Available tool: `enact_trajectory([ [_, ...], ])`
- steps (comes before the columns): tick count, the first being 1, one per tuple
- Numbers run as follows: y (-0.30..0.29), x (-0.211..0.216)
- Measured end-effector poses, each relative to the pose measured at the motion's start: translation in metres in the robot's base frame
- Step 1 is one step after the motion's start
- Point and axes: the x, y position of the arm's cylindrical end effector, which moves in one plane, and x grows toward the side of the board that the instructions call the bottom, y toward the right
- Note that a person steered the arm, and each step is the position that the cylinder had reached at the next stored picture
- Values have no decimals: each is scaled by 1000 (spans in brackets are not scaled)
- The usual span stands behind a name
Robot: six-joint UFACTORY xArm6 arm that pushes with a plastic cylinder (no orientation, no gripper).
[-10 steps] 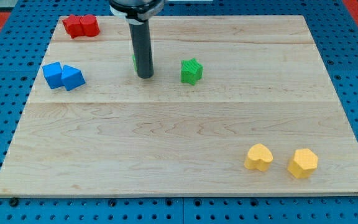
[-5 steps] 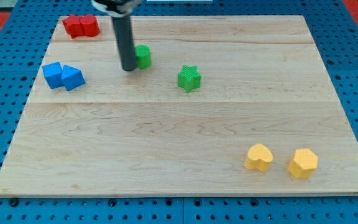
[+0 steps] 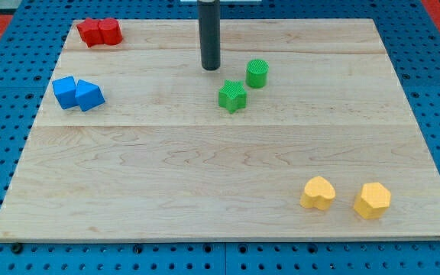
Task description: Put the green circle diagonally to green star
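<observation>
Green circle sits just beside the green star, up and to the view's right of it, near the wooden bench's top middle. My tip, a bare rod holding nothing, stands near the circle on the view's left, apart from both blocks.

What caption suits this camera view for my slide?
Green circle sits diagonally up-right of green star; my tip rests apart, left of the circle.

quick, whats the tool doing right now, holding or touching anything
My tip: a bare rod that cannot grasp, holding nothing; it touches no block, sitting toward the view's left of the green circle and up-left of the green star.
</observation>
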Motion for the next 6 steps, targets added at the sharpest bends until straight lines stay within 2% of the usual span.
enact_trajectory([
  [2,123,16],
  [3,102,50],
  [4,142,77],
  [6,163,29],
])
